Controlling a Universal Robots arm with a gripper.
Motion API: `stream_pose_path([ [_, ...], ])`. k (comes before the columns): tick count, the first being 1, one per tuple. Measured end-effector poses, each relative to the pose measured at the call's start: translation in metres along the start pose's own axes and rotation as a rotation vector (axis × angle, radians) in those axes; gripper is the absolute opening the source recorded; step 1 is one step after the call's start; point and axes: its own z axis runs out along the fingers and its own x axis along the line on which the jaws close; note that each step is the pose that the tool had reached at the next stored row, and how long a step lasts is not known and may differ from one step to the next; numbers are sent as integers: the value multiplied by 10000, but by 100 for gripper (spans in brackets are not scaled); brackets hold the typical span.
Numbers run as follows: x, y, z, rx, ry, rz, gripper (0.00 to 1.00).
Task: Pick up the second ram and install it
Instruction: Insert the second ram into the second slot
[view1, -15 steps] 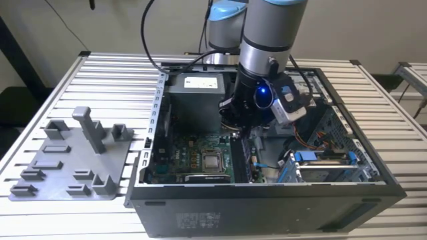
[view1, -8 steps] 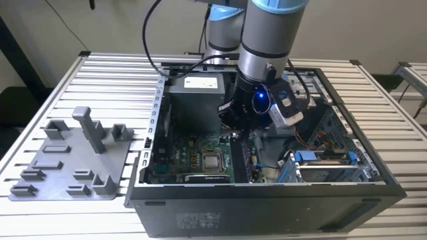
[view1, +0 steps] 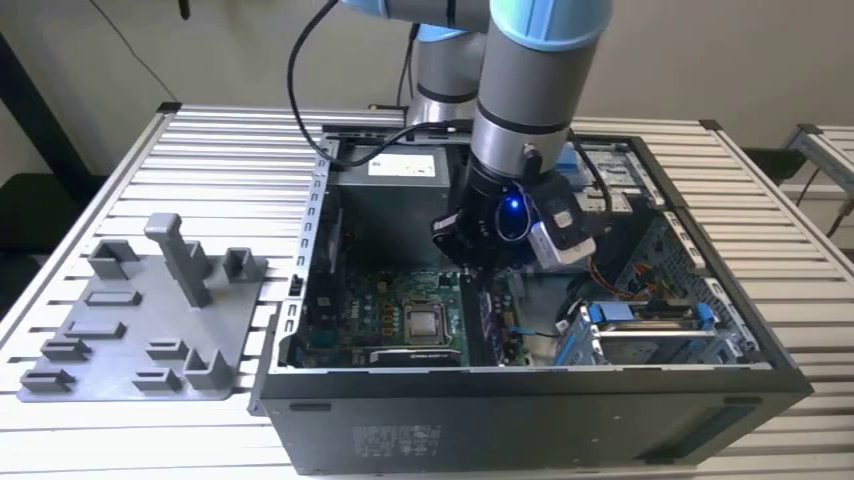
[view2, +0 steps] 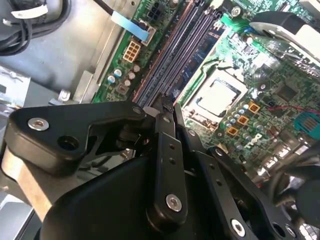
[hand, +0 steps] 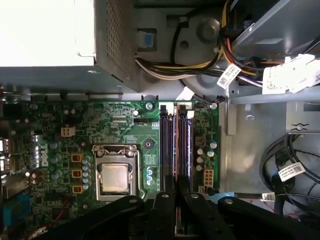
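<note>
Worktop (view1: 200, 150): white, slatted metal surface of parallel ribs. Resting directly on it:
- open black computer case (view1: 534, 415), side panel off, on the exterior view's right;
- grey plastic fixture plate (view1: 134, 325) with upright blocks and posts, on the exterior view's left, just beside the case.

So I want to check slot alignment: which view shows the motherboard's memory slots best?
The first wrist view: the memory slots run lengthwise, seen square-on, just ahead of the gripper. The second wrist view shows them at a slant, partly behind the gripper linkage. In the exterior view the arm blocks their far end.
</note>
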Motion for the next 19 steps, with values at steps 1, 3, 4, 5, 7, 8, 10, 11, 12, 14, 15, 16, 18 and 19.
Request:
stream_pose_path([
  [1, 4, -2, 19, -2, 0, 19, 14],
  [3, 4, -10, 55, -11, 1, 21, 14],
  [4, 4, -19, 72, -14, 1, 21, 14],
  [5, 5, -27, 90, -16, 1, 22, 14],
  [7, 9, -52, 126, -22, 1, 23, 14],
  [8, 12, -69, 138, -24, 0, 24, 14],
  [10, 14, -98, 155, -30, 1, 22, 14],
  [11, 16, -106, 165, -32, 1, 24, 14],
  [12, 16, -110, 174, -34, 0, 29, 14],
  [14, 16, -113, 186, -33, 1, 37, 14],
  [15, 15, -116, 191, -33, 1, 45, 14],
  [16, 15, -122, 195, -30, 2, 59, 14],
  [18, 15, -124, 216, -34, 0, 106, 14],
  [19, 15, -125, 221, -32, 1, 115, 14],
])
